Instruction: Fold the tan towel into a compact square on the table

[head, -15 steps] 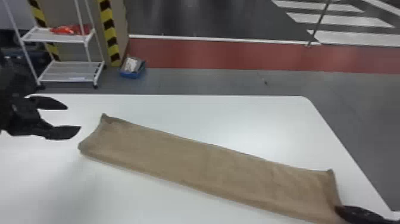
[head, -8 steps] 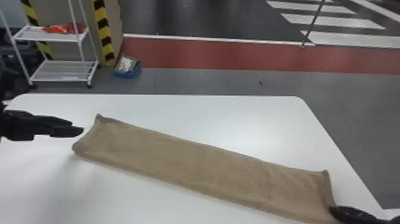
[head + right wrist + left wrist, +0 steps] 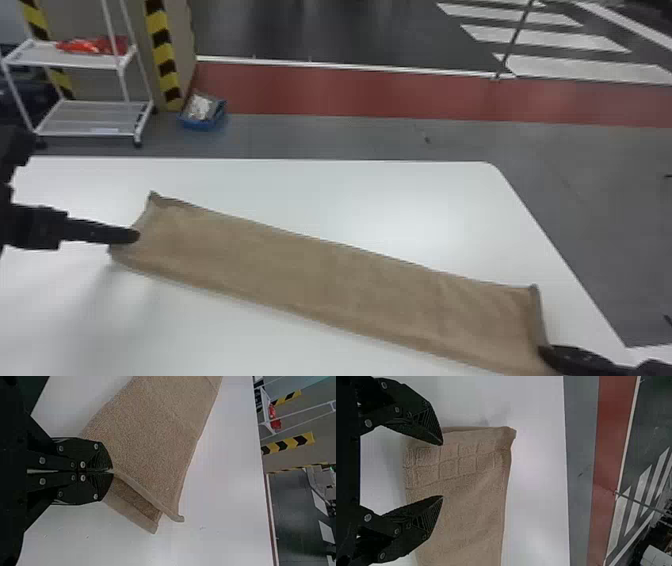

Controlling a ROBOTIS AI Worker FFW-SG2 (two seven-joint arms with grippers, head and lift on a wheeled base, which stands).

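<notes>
The tan towel lies as a long folded strip, slanting from the table's left toward its front right. At its left end is my left gripper; in the left wrist view the left gripper stands open, its fingers apart above the checked band of the towel. My right gripper is at the towel's near right corner. In the right wrist view the right gripper has its fingertips together on the end edge of the towel, where two layers part slightly.
The white table has its right edge slanting beyond the towel's right end. Past its far edge, on the floor, stand a white shelf cart and a blue bin.
The left gripper has moved right and slightly turned, from beside the towel to its left end. The right gripper stays at its corner; the whole head view has shifted slightly.
</notes>
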